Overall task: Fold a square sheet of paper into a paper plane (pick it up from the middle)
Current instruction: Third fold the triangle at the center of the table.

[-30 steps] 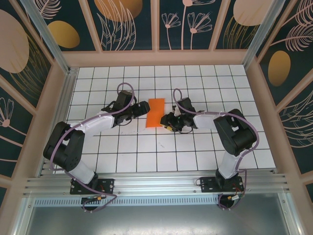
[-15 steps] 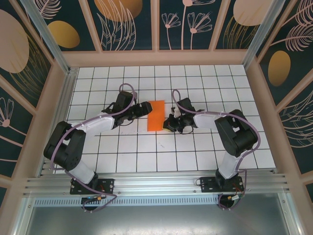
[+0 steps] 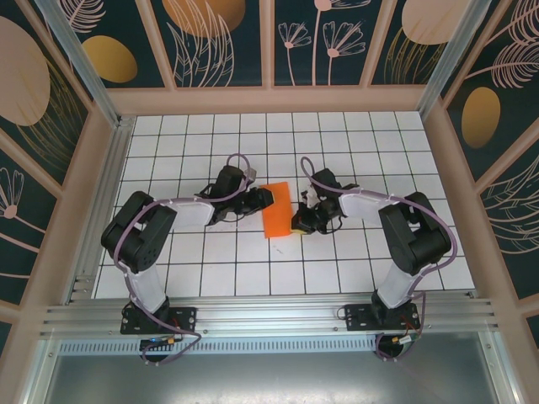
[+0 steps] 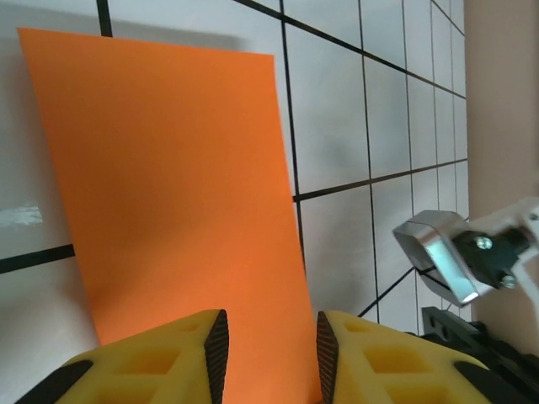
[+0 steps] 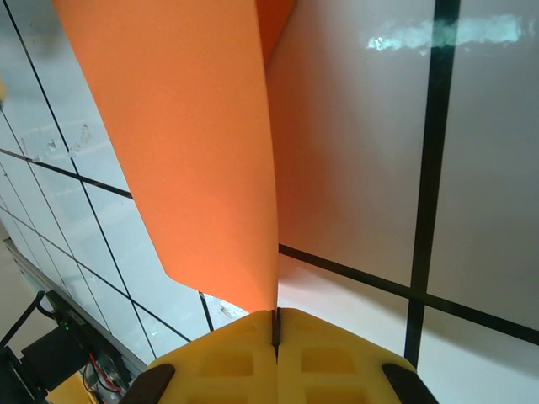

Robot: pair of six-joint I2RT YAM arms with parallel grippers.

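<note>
The square sheet of paper (image 3: pixel 278 210) is found about the middle of the bench (image 3: pixel 210 269), between the ends of the left arm (image 3: pixel 181 210) and the right arm (image 3: pixel 370 202). From above it is seen as a narrow rectangle rather than a square, lying slightly askew to the grid lines. In the right wrist view a second orange layer is glimpsed behind the front one, so a first fold down the middle is judged to be made or in the making. Whether that crease is pressed flat cannot be told.

The right jaws are closed tight. Their yellow pads (image 5: pixel 328 353) are met at a seam, and the sheet's edge is pinched there, the paper rising out of it. The left jaws are set narrow but not closed: a gap is left between their yellow pads (image 4: pixel 143 370), and the sheet's near edge is seen running into it. Whether either pad is touched by the paper cannot be told.

No pointed nose, no turned-in corners and no layered wings are to be seen, so the paper plane is judged far from formed. At most the centre fold is done. The corner folds to the centre line, the narrowing folds and the wings are all left to be made, and a firm hold on both sides is likely needed first.
</note>
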